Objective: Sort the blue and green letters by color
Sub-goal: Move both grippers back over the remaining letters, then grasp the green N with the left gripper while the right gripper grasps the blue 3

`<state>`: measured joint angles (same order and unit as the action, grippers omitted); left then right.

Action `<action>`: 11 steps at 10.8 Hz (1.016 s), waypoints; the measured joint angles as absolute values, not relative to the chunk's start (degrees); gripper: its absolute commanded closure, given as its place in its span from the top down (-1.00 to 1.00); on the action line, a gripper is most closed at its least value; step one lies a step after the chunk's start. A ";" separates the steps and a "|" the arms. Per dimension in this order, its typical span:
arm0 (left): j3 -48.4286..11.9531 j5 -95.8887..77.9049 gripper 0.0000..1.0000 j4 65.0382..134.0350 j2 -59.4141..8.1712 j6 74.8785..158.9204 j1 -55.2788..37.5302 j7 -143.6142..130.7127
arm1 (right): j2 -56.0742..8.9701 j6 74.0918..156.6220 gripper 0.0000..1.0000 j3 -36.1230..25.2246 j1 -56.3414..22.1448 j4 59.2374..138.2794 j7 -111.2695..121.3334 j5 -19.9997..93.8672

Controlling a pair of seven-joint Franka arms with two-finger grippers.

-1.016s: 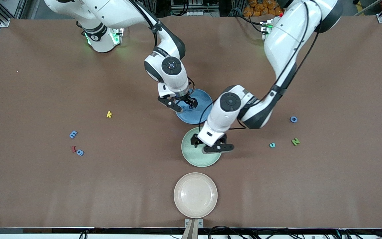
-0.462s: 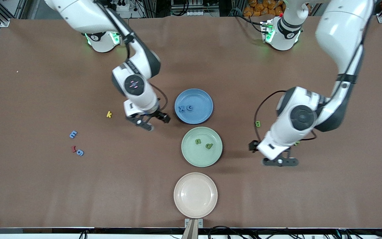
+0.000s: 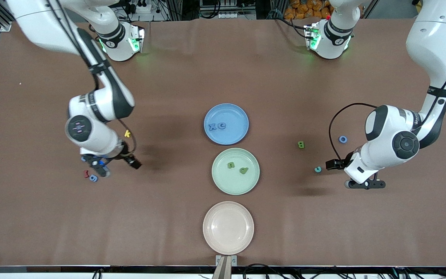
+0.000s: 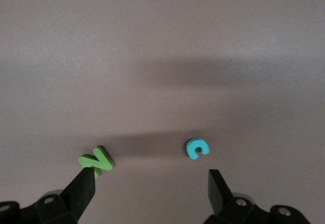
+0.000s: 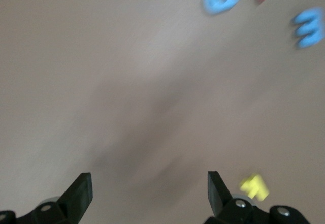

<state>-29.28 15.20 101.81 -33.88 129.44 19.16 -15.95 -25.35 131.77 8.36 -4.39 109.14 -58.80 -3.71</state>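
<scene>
Now both arms have left the plates. The blue plate (image 3: 226, 124) holds two blue letters, the green plate (image 3: 235, 171) at its 6 o'clock two green ones. The left tool (image 4: 152, 176), jaws apart, hovers by the green N (image 4: 96, 159); the right tool (image 3: 111, 162), also apart and empty, is over the blue letters (image 5: 264, 13) still on the surface.
</scene>
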 measured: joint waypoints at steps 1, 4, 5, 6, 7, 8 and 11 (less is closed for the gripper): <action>-29.26 15.21 0.78 104.80 -33.89 133.03 20.37 -15.95 | -25.35 131.55 1.00 6.37 -2.39 109.50 -56.81 -3.71; -28.95 21.67 0.67 108.23 -33.87 135.65 22.00 -21.41 | -25.33 131.51 1.00 2.51 2.64 111.19 -45.79 -3.72; -28.97 24.38 0.66 108.60 -33.87 135.66 22.02 -25.16 | -25.22 131.58 1.00 2.33 4.83 111.45 -41.78 -3.72; -28.98 25.74 0.64 108.86 -33.87 135.66 22.01 -27.94 | -24.94 131.59 1.00 2.27 7.25 111.71 -36.51 -3.73; -28.88 25.80 0.58 109.10 -33.88 135.66 22.12 -29.84 | -24.60 131.59 1.00 2.27 9.29 112.25 -31.88 -3.73; -28.81 25.80 0.55 109.31 -33.90 135.66 22.44 -31.44 | -24.40 131.95 1.00 2.27 10.35 113.02 -29.44 -3.73; -28.47 25.81 0.51 109.56 -34.68 136.54 23.02 -34.53 | -24.34 140.18 1.00 2.55 10.48 118.54 -28.49 -3.73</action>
<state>-28.47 25.81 109.56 -34.68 136.54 23.02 -34.53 -24.34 140.18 2.55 10.48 118.54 -28.49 -3.73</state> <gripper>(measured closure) 0.233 0.000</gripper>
